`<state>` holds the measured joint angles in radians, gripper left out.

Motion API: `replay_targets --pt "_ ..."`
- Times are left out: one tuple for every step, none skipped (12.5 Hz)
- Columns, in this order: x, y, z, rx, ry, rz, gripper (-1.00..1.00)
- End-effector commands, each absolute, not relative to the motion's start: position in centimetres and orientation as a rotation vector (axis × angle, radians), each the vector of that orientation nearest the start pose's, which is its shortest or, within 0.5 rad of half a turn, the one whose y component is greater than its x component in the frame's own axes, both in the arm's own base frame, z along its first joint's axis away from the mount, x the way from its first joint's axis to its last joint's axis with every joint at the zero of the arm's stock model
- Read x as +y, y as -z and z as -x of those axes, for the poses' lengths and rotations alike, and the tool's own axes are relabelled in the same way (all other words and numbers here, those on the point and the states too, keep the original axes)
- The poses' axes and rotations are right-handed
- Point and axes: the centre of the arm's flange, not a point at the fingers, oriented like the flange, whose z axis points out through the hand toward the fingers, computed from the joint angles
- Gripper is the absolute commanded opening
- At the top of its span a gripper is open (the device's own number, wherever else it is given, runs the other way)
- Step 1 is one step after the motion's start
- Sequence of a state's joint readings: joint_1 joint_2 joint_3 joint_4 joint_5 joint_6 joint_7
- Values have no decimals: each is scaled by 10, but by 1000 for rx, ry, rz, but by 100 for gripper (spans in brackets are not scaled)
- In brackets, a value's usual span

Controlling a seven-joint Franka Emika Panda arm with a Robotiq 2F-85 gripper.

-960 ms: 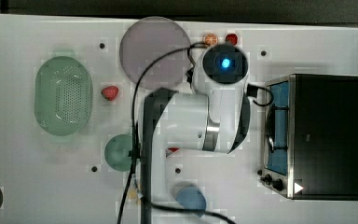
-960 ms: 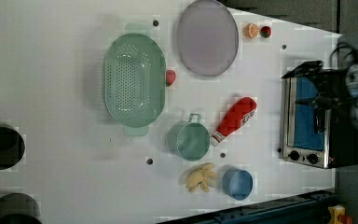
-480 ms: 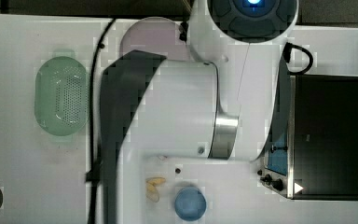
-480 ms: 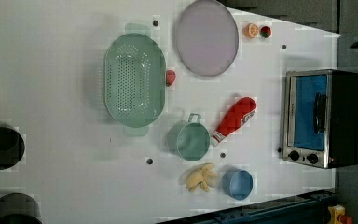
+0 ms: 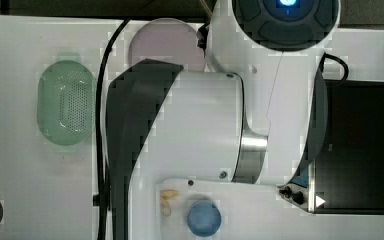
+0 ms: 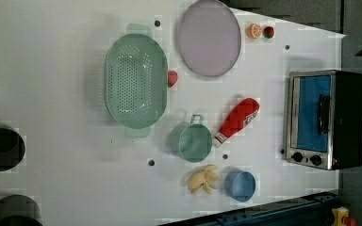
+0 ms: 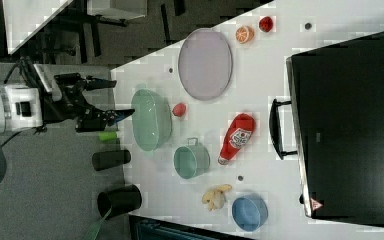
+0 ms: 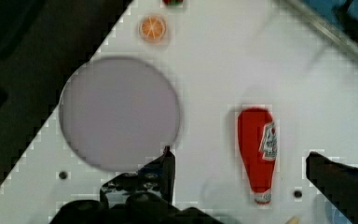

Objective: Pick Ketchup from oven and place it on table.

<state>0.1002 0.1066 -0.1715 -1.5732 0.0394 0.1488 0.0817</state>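
Ketchup lies flat on the table, cap away from oven.

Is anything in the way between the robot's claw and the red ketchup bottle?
Nothing visible is. In the wrist view the open black gripper hangs above the bare white table, and the slim red ketchup bottle with the white cap lies flat on it between the fingers, apart from the round lilac plate.
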Motion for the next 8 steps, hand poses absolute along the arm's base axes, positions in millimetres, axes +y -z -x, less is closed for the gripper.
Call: replay_targets --pt "-33 -577 -599 1439 59 2763 100" --pt "-33 -576 -599 1439 58 2763 100" --pt "-33 -574 -600 1440 54 2765 100" --pt "-33 -573 -600 1440 51 2766 100" --pt "-33 -572 -601 1441 48 2767 100" --pt "-33 -571 -601 1442 45 2768 100" --pt "-33 -570 -601 1442 44 2768 100" --pt "-33 -570 -601 1442 44 2768 100"
